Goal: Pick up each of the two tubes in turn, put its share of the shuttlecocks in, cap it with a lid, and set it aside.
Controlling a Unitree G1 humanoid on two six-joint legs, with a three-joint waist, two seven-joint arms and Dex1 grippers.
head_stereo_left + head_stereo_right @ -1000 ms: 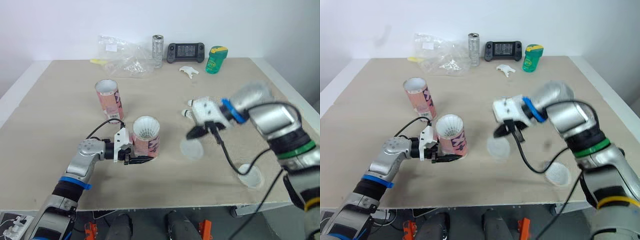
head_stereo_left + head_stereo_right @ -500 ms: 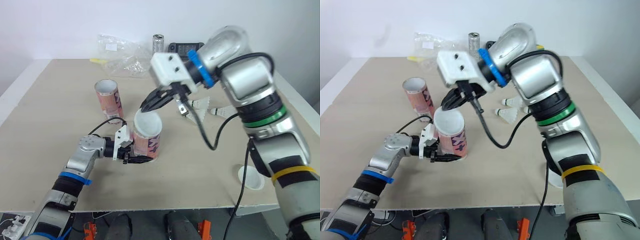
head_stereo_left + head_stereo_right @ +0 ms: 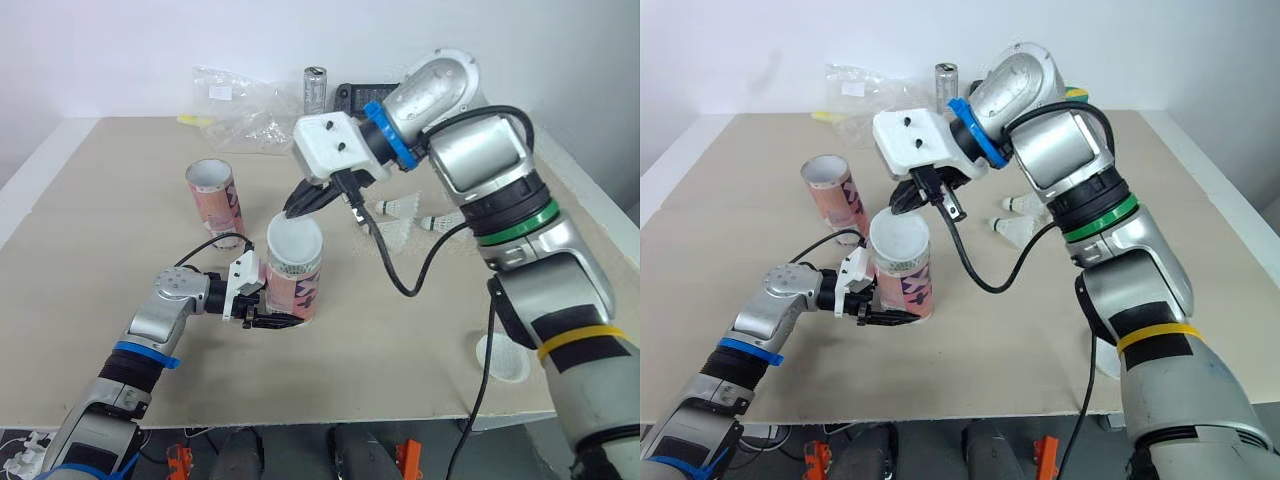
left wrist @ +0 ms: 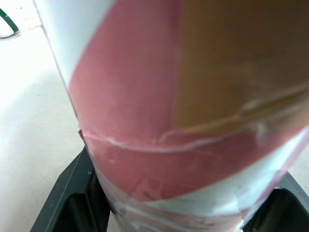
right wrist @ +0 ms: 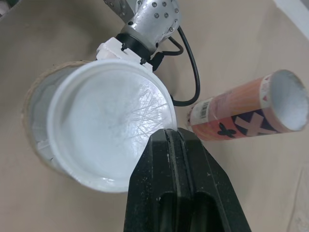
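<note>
lid over near tube, second tube behind-left, shuttlecocks right

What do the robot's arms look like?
The left arm and right arm are shiny silver with round joints and a blue ring each. The right one also has a green ring and a yellow band. Each wrist has a white block and a looping black cable. The left tool and right tool have two black fingers each.
</note>
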